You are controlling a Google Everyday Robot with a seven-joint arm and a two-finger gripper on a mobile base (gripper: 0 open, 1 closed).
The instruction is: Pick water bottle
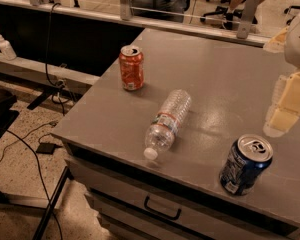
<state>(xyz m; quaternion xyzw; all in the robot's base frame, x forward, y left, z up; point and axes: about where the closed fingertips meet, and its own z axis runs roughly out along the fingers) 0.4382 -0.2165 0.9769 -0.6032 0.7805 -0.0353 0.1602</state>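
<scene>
The water bottle (167, 123) lies on its side near the middle of the grey table top (225, 74). It is clear and ribbed, with a red-and-blue label band, and its white cap points toward the front edge. My gripper (285, 106) hangs at the right edge of the view. It is above the table, to the right of the bottle and well apart from it, just above and behind the dark blue can (245, 164). It holds nothing that I can see.
An orange can (131, 67) stands upright at the table's back left. The dark blue can stands near the front right edge. A drawer with a handle (162, 209) sits below the front edge. Cables lie on the floor at left. A rail runs behind the table.
</scene>
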